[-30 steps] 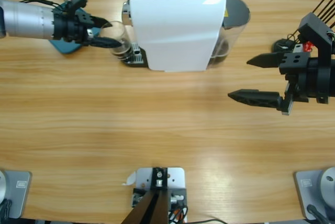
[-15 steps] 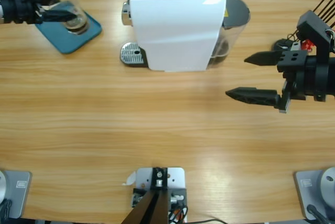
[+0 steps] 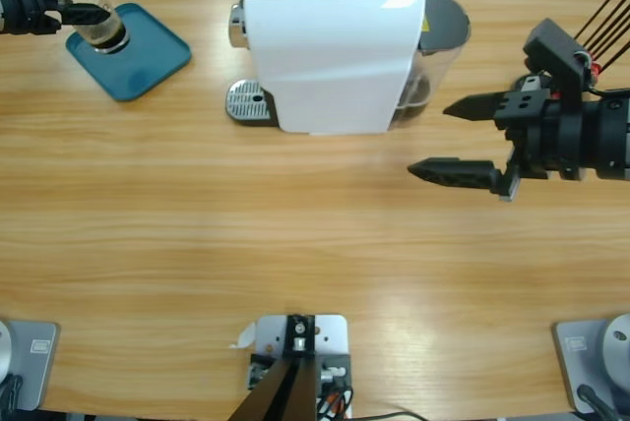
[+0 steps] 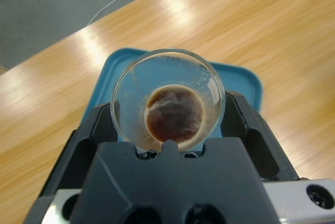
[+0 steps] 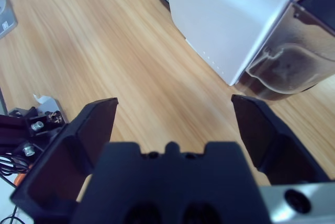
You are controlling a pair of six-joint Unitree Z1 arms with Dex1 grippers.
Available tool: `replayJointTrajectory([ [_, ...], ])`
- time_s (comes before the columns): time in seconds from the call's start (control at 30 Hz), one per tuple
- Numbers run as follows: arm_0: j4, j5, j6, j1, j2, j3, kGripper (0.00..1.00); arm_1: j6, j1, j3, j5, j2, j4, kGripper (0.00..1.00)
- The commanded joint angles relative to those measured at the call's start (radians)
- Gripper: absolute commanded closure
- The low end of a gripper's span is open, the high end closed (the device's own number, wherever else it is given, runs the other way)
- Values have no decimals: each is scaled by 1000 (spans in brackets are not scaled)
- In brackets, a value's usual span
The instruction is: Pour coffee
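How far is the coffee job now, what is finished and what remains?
Done: the glass already holds coffee, and the machine's drip tray is bare. In hand: the left hand grips the glass over the blue tray. Left: setting it down and letting go. The right hand is open and holds nothing.

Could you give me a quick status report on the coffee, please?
Left gripper shut on glass of coffee, over blue tray. Right gripper open, holding nothing, beside the machine. Nothing in the way.
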Motion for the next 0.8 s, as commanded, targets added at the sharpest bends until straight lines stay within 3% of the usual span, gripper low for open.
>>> replayJointTrajectory([
  [0.03,-52,17,-38,13,105,-27,1000,11,6,32,25,63,-31,0],
  [0.77,-106,27,-39,11,159,-16,1000,11,-1,31,33,53,-29,0],
  [0.8,-107,29,-40,11,160,-19,772,11,-1,31,33,54,-29,0],
])
